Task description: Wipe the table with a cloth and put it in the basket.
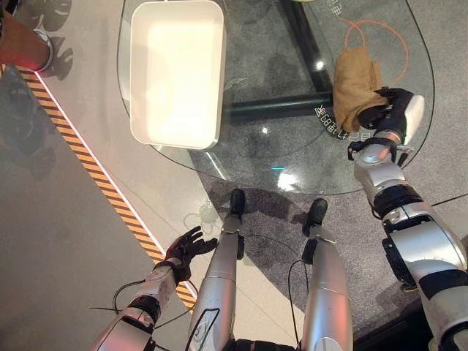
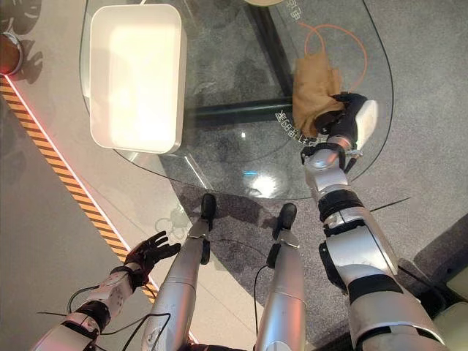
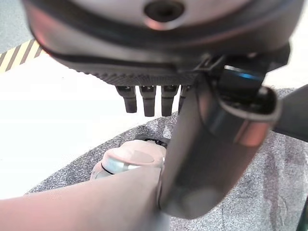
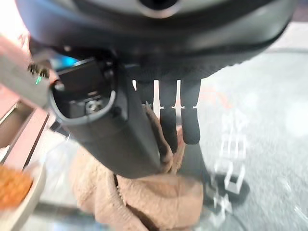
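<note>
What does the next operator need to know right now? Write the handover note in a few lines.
Right robot hand: fingers curled on the tan cloth, which lies bunched on the glass table at its right side.
Left robot hand: open, idle, low by the robot's side, above the floor.
White basket: on the table's left part, nothing in it.
Done: cloth grasped. Whether any wiping has happened cannot be told.
Left: wipe the table, then carry the cloth across and drop it in the basket.
</note>
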